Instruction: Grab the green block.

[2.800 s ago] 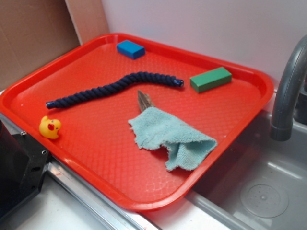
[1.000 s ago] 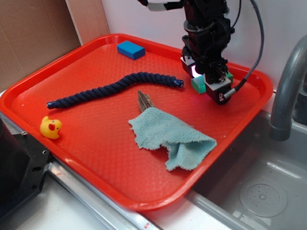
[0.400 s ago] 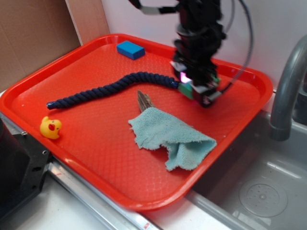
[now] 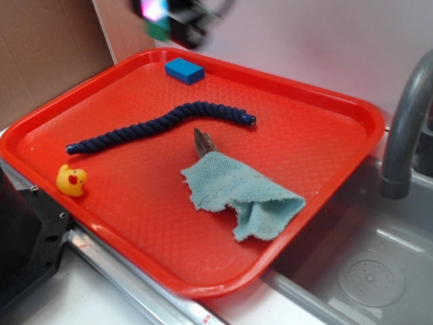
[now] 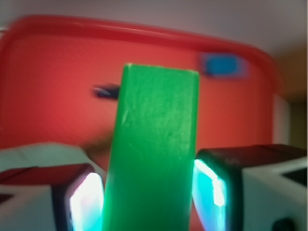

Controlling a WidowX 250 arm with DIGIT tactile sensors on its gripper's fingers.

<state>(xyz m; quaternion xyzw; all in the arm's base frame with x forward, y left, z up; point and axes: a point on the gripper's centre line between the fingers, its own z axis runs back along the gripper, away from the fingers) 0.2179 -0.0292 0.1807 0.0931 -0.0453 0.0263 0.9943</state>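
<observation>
**Green block lifted clear of the tray**

Though blurred at the top edge of the exterior view, claw (image 4: 177, 20) pinching the green block (image 5: 151, 154), seen plainly from the wrist: block squeezed between both lit pads, long axis running straight out ahead of the fingers. Judged as grasped, nothing left but holding. Well below the claw: one red tray (image 4: 338, 108), one navy rope (image 4: 159, 126), one teal cloth (image 4: 243, 193). Just beneath: one blue block (image 4: 184, 70). Farthest off: one yellow duck (image 4: 71, 180).
</observation>
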